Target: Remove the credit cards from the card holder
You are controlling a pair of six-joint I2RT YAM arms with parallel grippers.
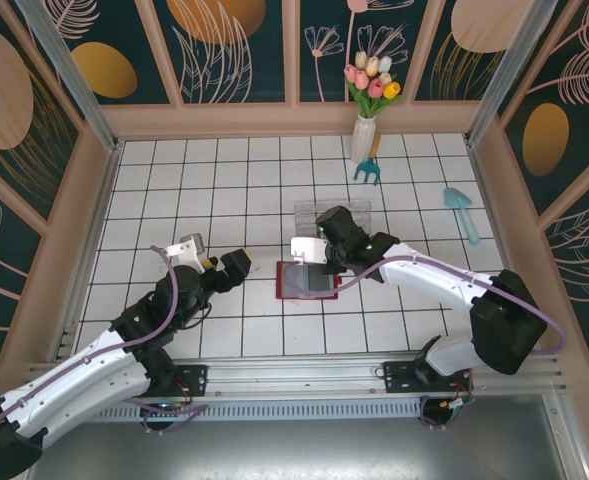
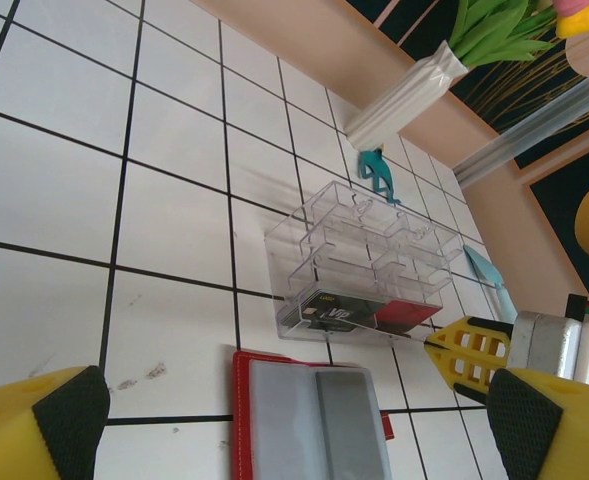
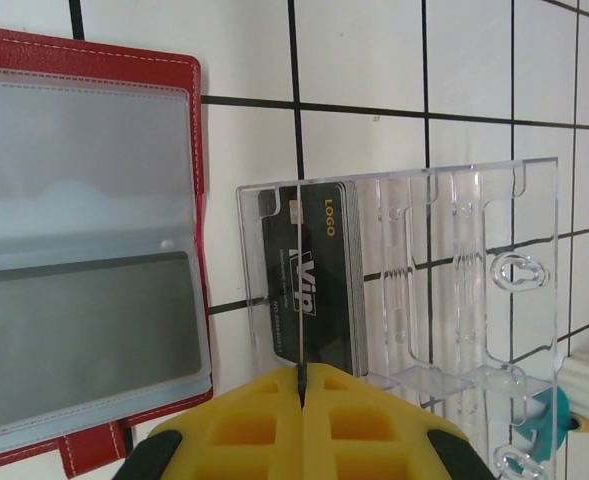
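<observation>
The card holder (image 1: 307, 281) lies open on the white tiles, red-edged with grey sleeves (image 2: 314, 420) (image 3: 74, 250). Just behind it is a clear compartment box (image 1: 334, 214) (image 2: 364, 250), with a black VIP credit card (image 3: 309, 270) (image 2: 336, 311) and a red card (image 2: 407, 315) in its near compartments. My right gripper (image 1: 321, 250) (image 3: 302, 372) hovers over the box, shut on a thin card (image 3: 301, 300) that shows edge-on above the black card. My left gripper (image 1: 238, 266) (image 2: 296, 420) stands open to the left of the card holder, holding nothing.
A white vase of tulips (image 1: 364, 135) stands at the back wall, with a small blue rake (image 1: 368, 172) beside it and a light-blue trowel (image 1: 462, 212) to the right. Wooden walls enclose the tiled floor on three sides.
</observation>
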